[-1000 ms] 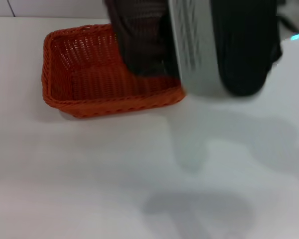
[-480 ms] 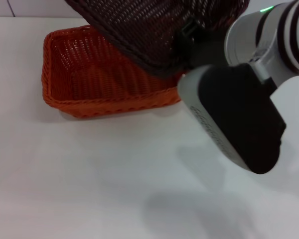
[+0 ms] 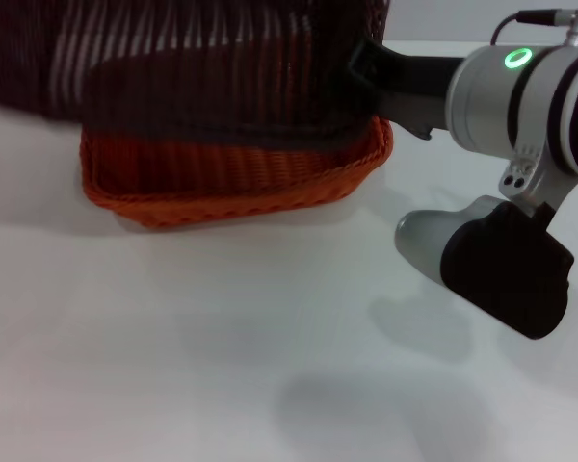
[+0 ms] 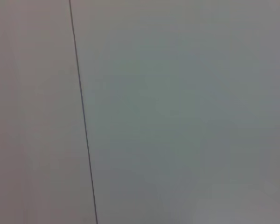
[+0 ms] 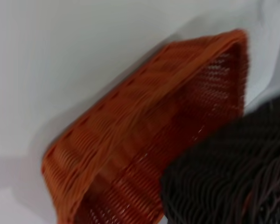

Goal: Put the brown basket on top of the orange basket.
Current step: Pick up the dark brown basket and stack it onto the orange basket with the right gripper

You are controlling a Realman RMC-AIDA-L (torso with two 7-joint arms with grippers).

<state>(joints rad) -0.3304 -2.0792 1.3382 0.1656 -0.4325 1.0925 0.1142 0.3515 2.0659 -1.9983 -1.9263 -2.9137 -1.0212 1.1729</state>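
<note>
Since half a second earlier the brown basket (image 3: pixel 193 67) had swung leftward and nearer the head camera: it now spanned the upper frame from the left edge almost to the right arm (image 3: pixel 530 106), where before it sat as a tilted corner over the orange basket's far right part. The arm's silver and black body had drawn back toward the right edge.

Count: two baskets, one brown, one orange. One arm in the head view.

The brown basket was held aloft, above the orange basket (image 3: pixel 231 178) and covering most of it from the head view; only the orange near wall and right corner showed beneath. Whether the two touched could not be told. The orange basket sat on the white table (image 3: pixel 222 356), unmoved from the earlier frames.

The right gripper (image 3: pixel 371 63) reached in from the right, its black part meeting the brown basket's right end. It was pinching the brown basket, carrying it clear of the table.

The right wrist view showed the orange basket (image 5: pixel 144 135) from above, open side in sight, with dark weave of the brown basket (image 5: pixel 233 172) overlapping one corner.

The left wrist view showed only a pale flat surface (image 4: pixel 177 112) crossed by one thin dark line (image 4: pixel 81 112). Left gripper not seen anywhere.
</note>
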